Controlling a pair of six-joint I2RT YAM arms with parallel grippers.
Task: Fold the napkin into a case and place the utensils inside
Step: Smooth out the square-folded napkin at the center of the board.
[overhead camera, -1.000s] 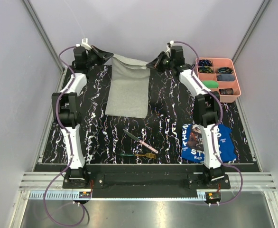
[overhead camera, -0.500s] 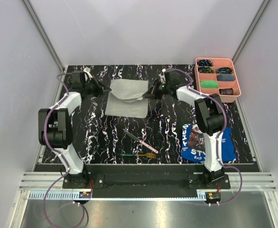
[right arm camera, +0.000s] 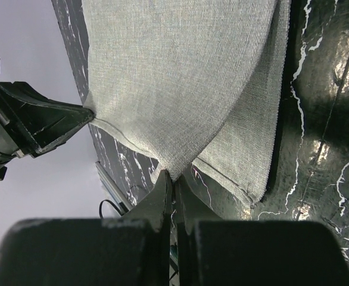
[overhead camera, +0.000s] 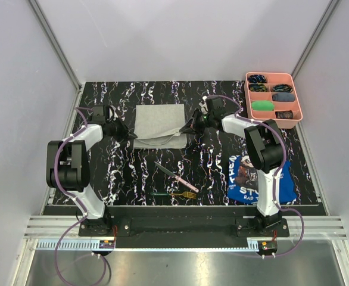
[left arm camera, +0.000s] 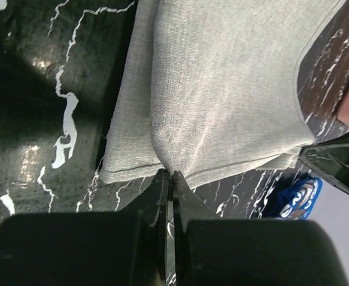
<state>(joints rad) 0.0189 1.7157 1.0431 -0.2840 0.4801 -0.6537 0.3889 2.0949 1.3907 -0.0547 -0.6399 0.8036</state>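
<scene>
The thin light grey cloth napkin (overhead camera: pixel 158 122) lies doubled over itself on the black white-veined marble table (overhead camera: pixel 222 167), towards the middle of its far edge. The left gripper (left arm camera: pixel 167 176) and the right gripper (right arm camera: pixel 173 177) each have their fingers pressed together on a near corner of the upper layer – pinching cloth, nothing else.

The likeliest fault is a crooked fold. Both wrist views show the lower layer peeking out past the upper one, so the edges are not square. If the corners are let go as they stand, the case starts skewed. A further pull towards the near edge could drag the lower layer along, since so light a cloth has little hold on the smooth top. One gripper letting go before the other could let the upper layer twist or flip back.

Compared with a second ago, the held edge is no longer lifted high at the far edge with the cloth hanging long. It is now low and forward, over the other half. The pink-handled, dark-bladed knife (overhead camera: pixel 175 177) and the green-handled, gold-tined fork (overhead camera: pixel 174 194) near the near edge have not moved.
</scene>
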